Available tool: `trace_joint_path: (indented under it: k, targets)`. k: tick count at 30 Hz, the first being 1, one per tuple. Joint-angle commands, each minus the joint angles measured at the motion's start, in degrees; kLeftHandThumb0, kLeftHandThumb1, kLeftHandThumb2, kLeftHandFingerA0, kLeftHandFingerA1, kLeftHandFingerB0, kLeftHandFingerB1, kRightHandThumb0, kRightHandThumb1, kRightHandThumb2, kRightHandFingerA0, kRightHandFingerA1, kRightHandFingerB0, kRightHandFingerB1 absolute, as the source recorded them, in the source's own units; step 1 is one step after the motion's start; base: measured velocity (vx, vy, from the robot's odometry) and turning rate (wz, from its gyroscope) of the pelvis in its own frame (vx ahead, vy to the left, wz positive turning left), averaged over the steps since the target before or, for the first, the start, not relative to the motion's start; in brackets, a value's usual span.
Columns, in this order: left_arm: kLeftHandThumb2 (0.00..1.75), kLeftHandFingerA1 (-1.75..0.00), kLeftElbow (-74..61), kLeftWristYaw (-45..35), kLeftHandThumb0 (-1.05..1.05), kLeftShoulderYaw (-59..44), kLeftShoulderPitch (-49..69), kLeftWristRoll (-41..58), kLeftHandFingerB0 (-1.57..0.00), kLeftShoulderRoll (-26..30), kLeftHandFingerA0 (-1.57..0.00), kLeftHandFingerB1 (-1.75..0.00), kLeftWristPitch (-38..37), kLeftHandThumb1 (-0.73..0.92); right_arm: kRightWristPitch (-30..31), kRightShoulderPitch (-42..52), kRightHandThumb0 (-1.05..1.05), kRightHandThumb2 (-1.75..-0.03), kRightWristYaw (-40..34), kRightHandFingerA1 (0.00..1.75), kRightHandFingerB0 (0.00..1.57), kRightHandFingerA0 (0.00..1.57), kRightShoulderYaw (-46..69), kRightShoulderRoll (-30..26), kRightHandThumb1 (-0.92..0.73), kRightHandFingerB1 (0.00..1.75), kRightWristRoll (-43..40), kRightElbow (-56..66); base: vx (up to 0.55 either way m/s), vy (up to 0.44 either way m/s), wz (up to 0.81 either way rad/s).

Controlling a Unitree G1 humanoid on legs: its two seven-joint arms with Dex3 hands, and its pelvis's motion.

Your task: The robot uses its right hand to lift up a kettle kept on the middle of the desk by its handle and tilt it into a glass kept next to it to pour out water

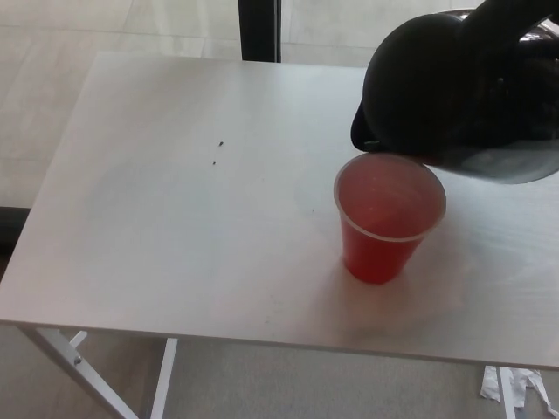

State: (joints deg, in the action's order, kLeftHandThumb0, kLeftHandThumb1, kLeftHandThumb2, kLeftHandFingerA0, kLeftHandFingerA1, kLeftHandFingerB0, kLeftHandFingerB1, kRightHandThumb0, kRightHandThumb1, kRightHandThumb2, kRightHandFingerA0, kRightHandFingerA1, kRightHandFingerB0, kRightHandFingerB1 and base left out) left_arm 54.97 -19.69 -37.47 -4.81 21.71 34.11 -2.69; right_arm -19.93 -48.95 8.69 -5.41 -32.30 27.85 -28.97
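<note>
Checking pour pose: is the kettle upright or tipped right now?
Tipped. The kettle is in the air, leaning so its spout hangs over the red cup's rim and its lid side shows. No stream visible.

1 kettle (437,87), 1 red cup (387,220), 1 desk (175,218)

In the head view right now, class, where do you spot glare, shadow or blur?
Head view: bright backlight washes out the floor beyond the desk; the black kettle is too dark for detail; a soft shadow lies around the red cup; the picture is slightly soft overall.
</note>
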Motion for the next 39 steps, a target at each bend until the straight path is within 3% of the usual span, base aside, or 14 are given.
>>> trace_joint_path:
  k: [1,3,4,5,9,10,24,25,29,30,33,34,36,39]
  targets:
    - [1.24,-0.94,0.9,0.5,-1.05,-0.8,0.2,1.1,-0.86,1.3,-1.27,-1.31,1.0,0.56,-11.2,-0.4,-0.22,-0.75,0.1,1.75,0.68,0.78,2.5,-2.7,-0.82,1.6,-6.2,0.1,0.0,0.0,0.0]
    - [0.86,-0.98,1.2,-0.5,-1.05,-1.1,0.3,1.5,-0.9,1.3,-1.25,-1.28,0.6,0.73,-10.3,-0.2,-0.17,-0.79,0.8,1.75,0.67,0.77,3.1,-2.6,-0.78,1.6,-7.1,0.9,0.0,0.0,0.0]
    - [1.23,-0.93,1.3,-0.4,-1.05,-1.1,0.3,1.5,-0.93,1.3,-1.27,-1.29,0.6,0.55,-10.8,-0.2,-0.15,-0.79,0.7,1.75,0.68,0.77,3.2,-2.7,-0.78,1.59,-7.0,0.8,0.0,0.0,0.0]
    - [0.87,-0.99,1.4,-0.2,-1.05,-1.2,0.2,1.4,-0.94,1.4,-1.26,-1.25,0.6,0.73,-11.2,-0.1,-0.17,-0.73,0.8,1.74,0.66,0.76,3.4,-3.0,-0.82,1.59,-7.0,1.0,0.0,0.0,0.0]
    - [0.87,-1.0,1.1,0.1,-1.05,-1.1,0.2,1.3,-0.91,1.5,-1.24,-1.28,1.1,0.74,-12.1,0.6,-0.11,-0.84,2.2,1.75,0.67,0.75,3.9,-3.5,-0.73,1.63,-8.0,2.1,0.0,0.0,0.0]
    - [1.23,-0.95,1.1,0.1,-1.05,-1.1,0.2,1.3,-0.91,1.6,-1.27,-1.3,1.1,0.54,-12.4,0.6,-0.07,-0.88,2.4,1.75,0.66,0.73,3.9,-3.5,-0.69,1.64,-8.2,1.9,0.0,0.0,0.0]
    - [1.27,-0.95,0.4,0.6,-1.05,-1.2,1.0,1.2,-0.9,1.5,-1.29,-1.32,1.1,0.58,-15.9,2.2,-0.23,-0.68,2.5,1.75,0.68,0.81,3.5,-4.5,-0.82,1.58,-6.9,1.4,0.0,0.0,0.0]
    - [0.89,-0.97,0.3,0.5,-1.05,-1.2,1.0,1.1,-0.9,1.4,-1.26,-1.32,1.0,0.75,-16.9,2.2,-0.17,-0.79,1.4,1.75,0.68,0.8,3.4,-4.4,-0.73,1.63,-6.2,1.1,0.0,0.0,0.0]
    - [1.26,-0.93,0.8,0.5,-1.05,-1.4,0.5,1.4,-0.92,1.5,-1.28,-1.32,1.2,0.53,-16.9,2.6,-0.17,-0.77,-1.0,1.75,0.64,0.83,2.3,-4.4,-0.73,1.68,-3.0,1.2,0.0,0.0,0.0]
    - [0.88,-0.99,1.1,0.3,-1.05,-1.2,0.3,1.2,-0.91,1.7,-1.24,-1.3,1.0,0.75,-17.1,2.6,-0.15,-0.79,-0.4,1.75,0.62,0.82,1.9,-4.6,-0.73,1.68,-3.1,0.9,0.0,0.0,0.0]
    - [1.26,-0.92,1.4,0.4,-1.05,-1.2,-0.3,1.2,-0.91,2.1,-1.3,-1.31,1.3,0.57,-19.3,2.1,-0.22,-0.69,-2.8,1.75,0.61,0.74,0.1,-5.1,-0.77,1.7,0.1,0.2,0.0,0.0,0.0]
    - [1.26,-0.9,1.2,0.5,-1.05,-1.1,-0.4,1.2,-0.93,2.1,-1.3,-1.31,1.4,0.57,-19.8,1.7,-0.36,-0.95,-3.3,1.34,0.88,1.05,-0.4,-5.3,-0.6,1.23,0.7,-0.1,0.0,0.0,0.0]
    - [0.92,-0.96,1.7,0.4,-1.05,-1.1,-0.8,1.2,-0.93,2.1,-1.25,-1.27,1.0,0.75,-20.4,0.3,-0.27,-0.65,-3.4,1.61,0.72,0.74,-1.8,-5.7,-0.75,1.4,1.8,-0.5,0.0,0.0,0.0]
    - [1.26,-0.92,1.4,0.8,-1.05,-1.2,-0.7,1.1,-0.9,2.0,-1.3,-1.31,1.0,0.58,-20.9,-0.9,-0.22,-0.68,-3.5,1.41,0.76,0.77,-3.1,-5.7,-0.72,1.2,2.5,-0.4,0.0,0.0,0.0]
